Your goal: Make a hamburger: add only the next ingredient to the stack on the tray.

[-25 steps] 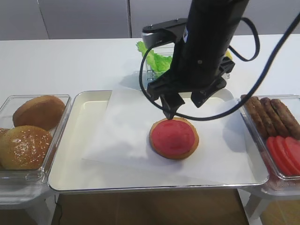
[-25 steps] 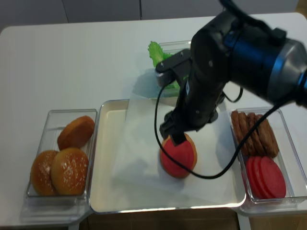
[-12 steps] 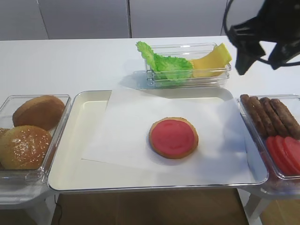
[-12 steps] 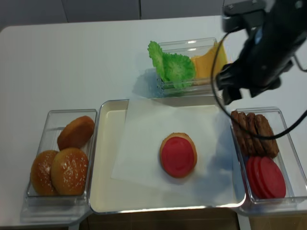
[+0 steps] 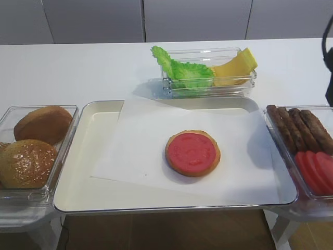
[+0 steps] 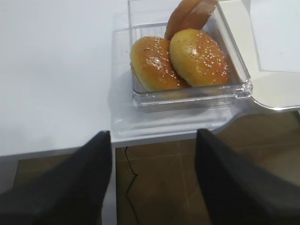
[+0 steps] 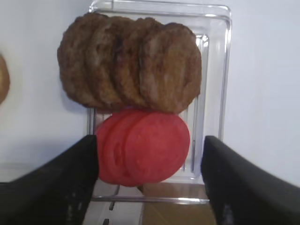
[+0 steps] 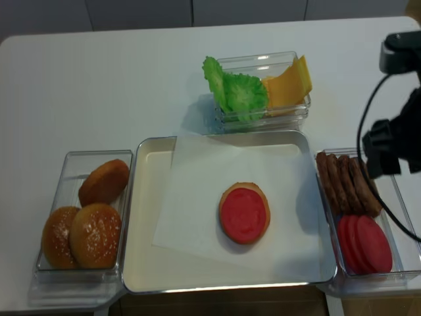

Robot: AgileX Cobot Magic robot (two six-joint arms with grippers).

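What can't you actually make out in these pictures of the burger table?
- Pale cut face of the round bun bottom: covered by the flat red tomato slice; only its golden rim shows.
- Right gripper: high views show just part of the arm at the right edge.
- Left gripper: absent from both high views.
- Yellow cheese slices: count unclear, overlapping inside the clear box.

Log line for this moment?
tomato slice: on bun base | tray: holds stack | right gripper: open, empty, above patty box

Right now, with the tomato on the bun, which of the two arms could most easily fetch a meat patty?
The right one, I'd judge. Its open gripper hangs by the box of patties and tomato slices. The left gripper sits open by the sesame buns, across the tray.
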